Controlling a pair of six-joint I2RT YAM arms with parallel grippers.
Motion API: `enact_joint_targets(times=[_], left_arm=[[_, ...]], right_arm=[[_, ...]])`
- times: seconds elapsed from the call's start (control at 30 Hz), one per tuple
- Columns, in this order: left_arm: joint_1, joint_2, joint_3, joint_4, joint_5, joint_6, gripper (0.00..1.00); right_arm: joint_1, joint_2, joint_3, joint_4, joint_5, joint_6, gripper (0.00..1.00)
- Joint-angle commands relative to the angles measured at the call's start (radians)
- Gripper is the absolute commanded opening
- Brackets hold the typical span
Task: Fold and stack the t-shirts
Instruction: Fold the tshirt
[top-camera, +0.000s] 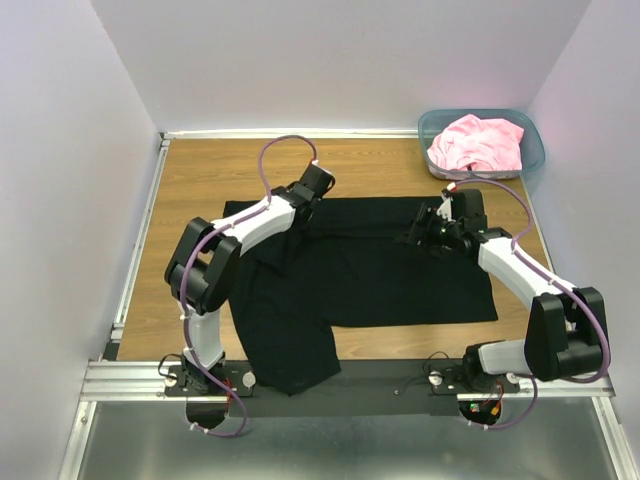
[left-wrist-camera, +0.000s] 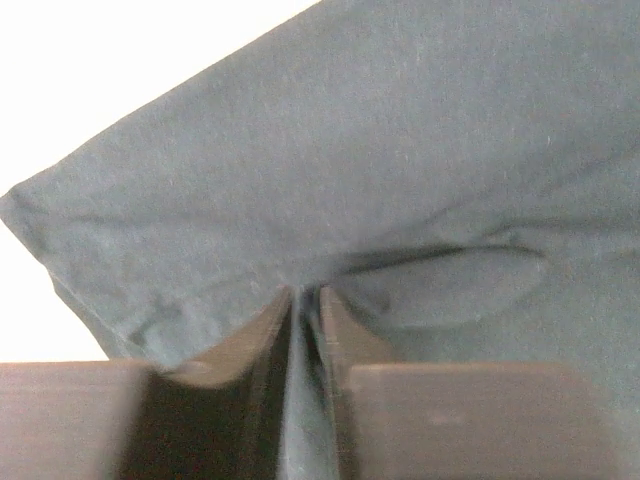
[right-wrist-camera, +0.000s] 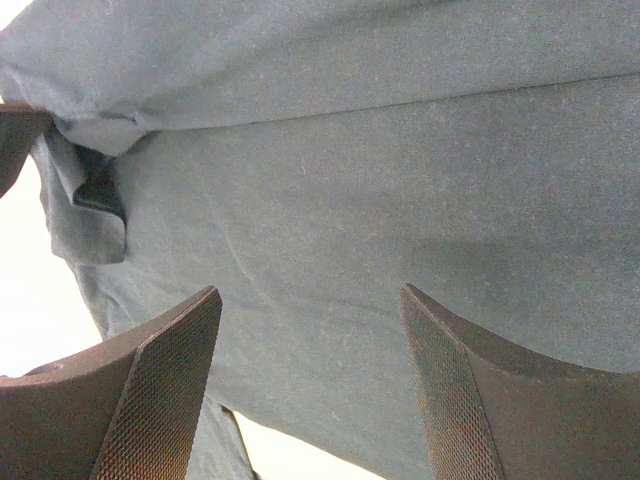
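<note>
A: Where does the black t-shirt (top-camera: 400, 280) lie?
B: Flat across the middle of the table (top-camera: 190, 180), long axis running left to right. On the left a wide flap runs toward the near edge and laps over it, between the arm bases.
A: Room around it?
B: Bare wood along the far side and down the left, and a narrower strip on the right. Walls close in on the left, far and right sides.
A: The pink t-shirt (top-camera: 480, 145)?
B: Crumpled in the teal bin (top-camera: 535, 150) at the far right corner, well apart from the black one.
A: Left fingers (left-wrist-camera: 235, 390)?
B: At the black t-shirt's far edge, left of centre, nearly together and pinching a puckered ridge of cloth.
A: Right fingers (right-wrist-camera: 170, 390)?
B: Wide apart over the black cloth toward its far right, nothing between them.
</note>
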Motion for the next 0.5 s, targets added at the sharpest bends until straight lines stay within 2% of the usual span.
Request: enact_joint_targets(times=[0.0,0.1,0.13,0.23,0.33,0.37,0.47], left_arm=[[0.039,0.026,0.088,0.041,0.027,-0.016,0.34],[0.089,0.014,0.113,0.065,0.057,-0.071,0.43],[0.123,0.009,0.113,0.082,0.071,-0.120,0.50],[0.166,-0.032,0.098,0.083,0.137,-0.249,0.51],[0.203,-0.162,-0.006,0.111,0.188,-0.353,0.52],[0.203,-0.251,-0.078,0.123,0.177,-0.423,0.62],[0.203,-0.392,-0.198,0.139,0.185,-0.549,0.62]], right_arm=[[-0.002,0.021,0.008,-0.013,-0.036,-0.042,0.79],[0.000,0.030,0.031,-0.015,-0.062,-0.051,0.79],[0.001,0.044,0.046,-0.013,-0.084,-0.046,0.79],[0.032,0.076,0.069,0.022,-0.127,-0.008,0.79],[0.067,0.121,0.079,0.132,-0.166,0.081,0.79],[0.097,0.148,0.085,0.199,-0.186,0.128,0.80],[0.182,0.208,0.108,0.293,-0.199,0.184,0.80]])
